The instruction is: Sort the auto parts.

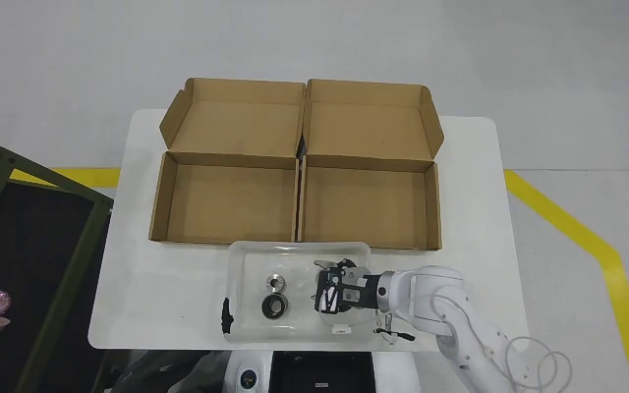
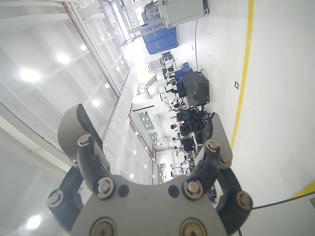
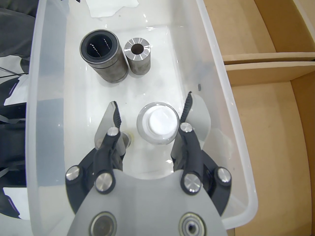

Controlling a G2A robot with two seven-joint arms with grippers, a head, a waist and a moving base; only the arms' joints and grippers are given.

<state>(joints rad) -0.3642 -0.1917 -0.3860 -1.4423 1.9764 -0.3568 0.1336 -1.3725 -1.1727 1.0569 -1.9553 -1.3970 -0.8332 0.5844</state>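
Right tool (image 3: pixel 151 99) hangs inside clear bin (image 3: pixel 44 99), spread wide astride white cap (image 3: pixel 160 124).

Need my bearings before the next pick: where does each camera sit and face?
Top view: above the arms, facing down at table, cardboard boxes, clear bin; right arm shows.
Left wrist view: left wrist, facing the hall; open left gripper shows.
Right wrist view: right wrist, facing down into the bin; open right gripper shows.
Shared: top and right wrist views both hold bin and boxes.
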